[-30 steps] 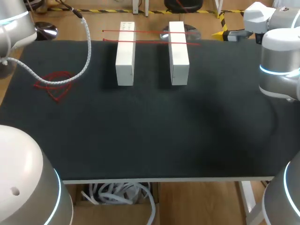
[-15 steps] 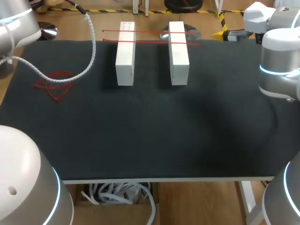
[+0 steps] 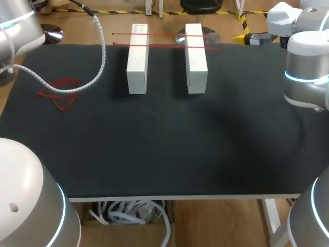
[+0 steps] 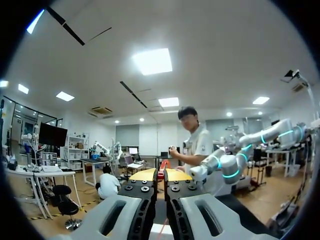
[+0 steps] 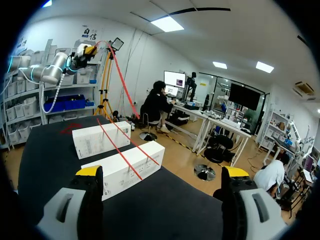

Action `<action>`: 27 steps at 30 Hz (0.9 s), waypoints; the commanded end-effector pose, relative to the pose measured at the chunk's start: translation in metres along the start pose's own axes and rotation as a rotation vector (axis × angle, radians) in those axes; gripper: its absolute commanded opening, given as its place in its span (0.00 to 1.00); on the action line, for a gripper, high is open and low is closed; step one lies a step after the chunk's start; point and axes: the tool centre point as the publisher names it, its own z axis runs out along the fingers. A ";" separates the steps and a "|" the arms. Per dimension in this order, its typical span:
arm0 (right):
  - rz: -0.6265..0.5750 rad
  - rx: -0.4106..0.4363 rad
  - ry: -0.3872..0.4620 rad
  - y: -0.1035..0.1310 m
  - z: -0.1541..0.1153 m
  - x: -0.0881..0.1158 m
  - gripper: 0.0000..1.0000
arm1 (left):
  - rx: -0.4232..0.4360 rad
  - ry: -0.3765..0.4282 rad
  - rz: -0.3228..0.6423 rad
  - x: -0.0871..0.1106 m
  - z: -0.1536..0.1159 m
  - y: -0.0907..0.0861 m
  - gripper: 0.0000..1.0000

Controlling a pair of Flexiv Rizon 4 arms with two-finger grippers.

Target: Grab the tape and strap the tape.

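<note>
Two white boxes (image 3: 137, 59) (image 3: 196, 56) lie side by side at the back of the black mat. Two red tapes (image 3: 164, 35) run across both of them. A loose tangle of red tape (image 3: 60, 93) lies at the mat's left. My left gripper (image 4: 161, 175) is raised high and shut on a strand of red tape (image 4: 162, 164). In the right wrist view that strand (image 5: 122, 80) arcs over from the left gripper (image 5: 91, 48), its free end in the air above the boxes (image 5: 100, 139). My right gripper (image 5: 162, 172) is open and empty, short of the nearer box (image 5: 125, 167).
A white coiled cable (image 3: 95, 62) hangs from my left arm (image 3: 18, 25) over the mat's left part. My right arm (image 3: 306, 62) stands at the mat's right edge. The mat (image 3: 169, 144) in front of the boxes is bare.
My left arm has shifted slightly at the upper left, and its coiled cable has swung a little to the right. The boxes, tapes and right arm have not moved.
</note>
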 end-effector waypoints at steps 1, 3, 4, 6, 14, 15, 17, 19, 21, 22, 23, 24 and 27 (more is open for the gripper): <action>0.000 0.000 0.000 0.000 0.000 0.000 1.00 | 0.008 0.014 0.008 0.001 -0.003 0.000 0.00; 0.000 0.000 0.000 0.000 0.000 0.000 1.00 | 0.006 0.015 0.016 0.002 -0.003 0.001 0.00; 0.000 0.000 0.000 0.000 0.000 0.000 1.00 | 0.006 0.016 0.016 0.003 -0.003 0.001 0.00; 0.000 0.000 0.000 0.000 0.000 0.000 1.00 | 0.004 0.024 0.015 0.004 -0.003 0.002 0.00; 0.000 0.000 0.000 0.000 0.000 0.000 1.00 | 0.010 0.067 0.013 0.011 -0.001 0.005 0.00; 0.000 0.000 0.000 0.000 0.000 0.000 1.00 | 0.032 0.098 0.022 0.013 -0.002 0.005 0.00; 0.000 0.000 0.000 0.000 0.000 0.000 1.00 | 0.048 0.109 0.017 0.016 -0.004 0.005 0.00; 0.000 0.000 0.000 0.000 0.000 0.000 1.00 | 0.048 0.109 0.017 0.016 -0.004 0.005 0.00; 0.000 0.000 0.000 0.000 0.000 0.000 1.00 | 0.048 0.109 0.017 0.016 -0.004 0.005 0.00; 0.000 0.000 0.000 0.000 0.000 0.000 1.00 | 0.048 0.109 0.017 0.016 -0.004 0.005 0.00; 0.000 0.000 0.000 0.000 0.000 0.000 1.00 | 0.048 0.109 0.017 0.016 -0.004 0.005 0.00; 0.000 0.000 0.000 0.000 0.000 0.000 1.00 | 0.048 0.109 0.017 0.016 -0.004 0.005 0.00; 0.000 0.000 0.000 0.000 0.000 0.000 1.00 | 0.048 0.109 0.017 0.016 -0.004 0.005 0.00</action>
